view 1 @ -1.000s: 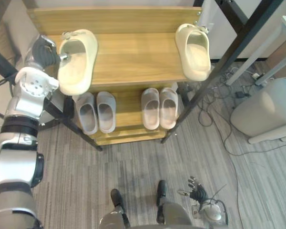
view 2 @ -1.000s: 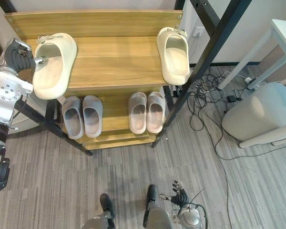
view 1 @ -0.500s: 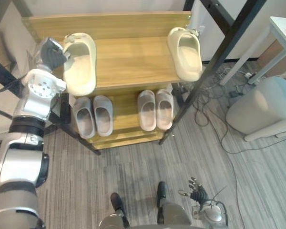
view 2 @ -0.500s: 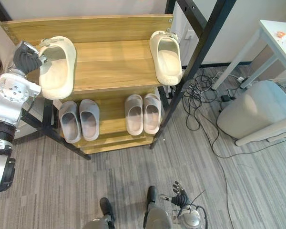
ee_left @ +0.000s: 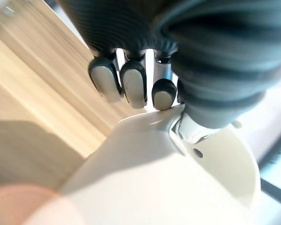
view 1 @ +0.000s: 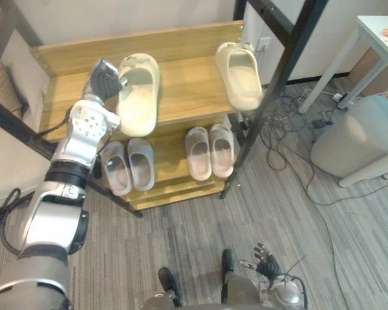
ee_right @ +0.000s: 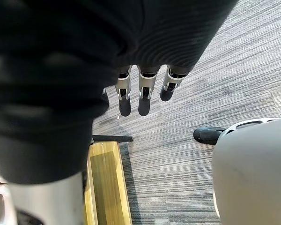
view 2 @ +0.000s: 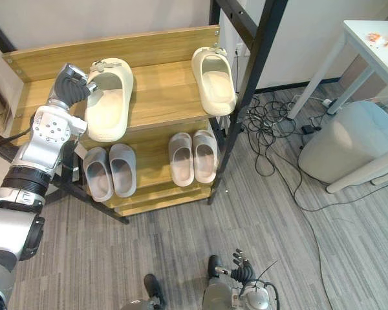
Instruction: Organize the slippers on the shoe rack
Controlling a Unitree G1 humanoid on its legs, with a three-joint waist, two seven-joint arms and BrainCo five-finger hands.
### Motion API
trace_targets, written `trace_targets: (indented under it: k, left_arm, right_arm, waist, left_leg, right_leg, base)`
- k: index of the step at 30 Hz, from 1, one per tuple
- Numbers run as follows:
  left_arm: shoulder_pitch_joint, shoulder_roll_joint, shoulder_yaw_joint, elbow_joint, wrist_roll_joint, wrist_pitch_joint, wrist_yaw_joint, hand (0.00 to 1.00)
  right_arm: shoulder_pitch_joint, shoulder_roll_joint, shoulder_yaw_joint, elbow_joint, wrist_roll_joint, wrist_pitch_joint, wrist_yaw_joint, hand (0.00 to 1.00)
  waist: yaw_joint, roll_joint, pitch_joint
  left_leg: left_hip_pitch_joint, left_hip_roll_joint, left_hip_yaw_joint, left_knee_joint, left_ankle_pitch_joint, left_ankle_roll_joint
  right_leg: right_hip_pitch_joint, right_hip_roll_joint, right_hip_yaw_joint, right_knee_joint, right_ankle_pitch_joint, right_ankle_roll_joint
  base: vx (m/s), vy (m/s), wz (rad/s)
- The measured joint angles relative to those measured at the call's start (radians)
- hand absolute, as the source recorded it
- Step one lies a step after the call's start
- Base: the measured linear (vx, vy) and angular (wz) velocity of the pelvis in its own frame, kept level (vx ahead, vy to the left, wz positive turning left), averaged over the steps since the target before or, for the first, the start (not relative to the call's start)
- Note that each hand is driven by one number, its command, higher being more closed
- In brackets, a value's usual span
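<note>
Two cream slippers sit on the shoe rack's point(view 2: 161, 97) upper shelf, well apart. Left end of the rack: left hand point(view 2: 70, 87) reaches in over the shelf's left edge. In the left wrist view its fingers point(ee_left: 133, 86) are curled down over the rim of the left cream slipper point(view 2: 108, 97), thumb on the other side, so it is clamped on that slipper near the strap end. Strap end points toward the rack's back board and the heel reaches past the shelf's front edge. Cannot tell if the sole is resting or lifted.

Small white tag point(view 2: 76, 150) hangs below the upper shelf's left end; print too small to read.

Lower shelf: left grey pair point(view 2: 97, 174) side by side, toes toward the back. Right grey pair point(view 2: 181, 158) likewise, touching each other.

Right end of the upper shelf: right cream slipper point(view 2: 213, 81), strap toward the back board, just beside the black post point(view 2: 246, 84).

Right of the rack: cables point(view 2: 265, 119) on the carpet, grey rounded bin point(view 2: 349, 148), white table point(view 2: 368, 32).

Well in front of the rack, low over the carpet: right hand point(view 1: 266, 265), fingers point(ee_right: 145, 101) straight and relaxed, holding nothing.
</note>
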Motion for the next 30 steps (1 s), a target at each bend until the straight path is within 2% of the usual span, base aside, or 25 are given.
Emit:
trace_targets:
  k: [6, 10, 15, 21, 22, 30]
  left_arm:
    - [0.000, -0.040, -0.005, -0.011, -0.002, 0.000, 0.020, 1.00]
    - [-0.014, -0.051, -0.004, 0.003, -0.011, 0.001, 0.036, 1.00]
    - [-0.122, -0.049, -0.004, 0.105, -0.030, 0.022, 0.037, 1.00]
    - [-0.205, -0.041, -0.002, 0.166, -0.038, 0.025, 0.038, 1.00]
    - [-0.216, -0.035, -0.002, 0.178, -0.038, 0.026, 0.038, 0.00]
    - [-0.286, -0.002, 0.028, 0.193, -0.060, 0.028, 0.056, 0.00]
  right_arm:
    - [0.004, -0.011, 0.000, -0.002, 0.020, 0.000, -0.007, 0.00]
    - [0.006, -0.026, 0.001, -0.002, 0.021, 0.000, -0.008, 0.00]
    - [0.018, -0.034, -0.001, -0.013, 0.026, 0.000, -0.015, 0.00]
    - [0.028, -0.033, 0.000, -0.039, 0.043, 0.000, -0.015, 0.00]
    - [0.028, -0.032, 0.000, -0.040, 0.059, -0.001, -0.015, 0.00]
    - [0.043, -0.024, 0.000, -0.083, 0.068, -0.012, -0.016, 0.00]
  waist:
    - [-0.024, 0.013, -0.008]
    - [-0.025, 0.021, -0.013]
    - [-0.039, 0.022, -0.012]
    - [-0.057, 0.024, -0.008]
    - [-0.062, 0.024, -0.008]
    - [-0.067, 0.019, 0.019]
  left_leg:
    - [-0.002, 0.000, 0.005, 0.000, -0.007, -0.009]
    - [-0.014, -0.001, 0.029, 0.000, -0.007, -0.009]
    - [-0.046, -0.005, 0.054, 0.001, -0.008, -0.002]
    - [-0.071, -0.009, 0.080, 0.001, -0.010, -0.001]
    - [-0.073, -0.008, 0.089, 0.001, -0.012, -0.001]
    - [-0.102, -0.004, 0.116, 0.001, -0.013, -0.002]
  right_leg:
    - [-0.007, 0.000, 0.008, 0.001, 0.000, 0.000]
    - [-0.035, 0.001, 0.033, 0.002, 0.009, 0.008]
    - [-0.092, 0.004, 0.080, 0.000, 0.034, 0.013]
    - [-0.132, 0.005, 0.115, -0.006, 0.048, 0.012]
    - [-0.140, 0.007, 0.127, -0.006, 0.049, 0.012]
    - [-0.187, 0.012, 0.157, -0.007, 0.061, 0.010]
  base:
    - [0.00, 0.004, -0.01]
    - [0.00, 0.021, -0.19]
    - [0.00, 0.042, -0.24]
    - [-0.01, 0.067, -0.16]
    - [-0.01, 0.082, -0.20]
    - [-0.01, 0.068, -0.11]
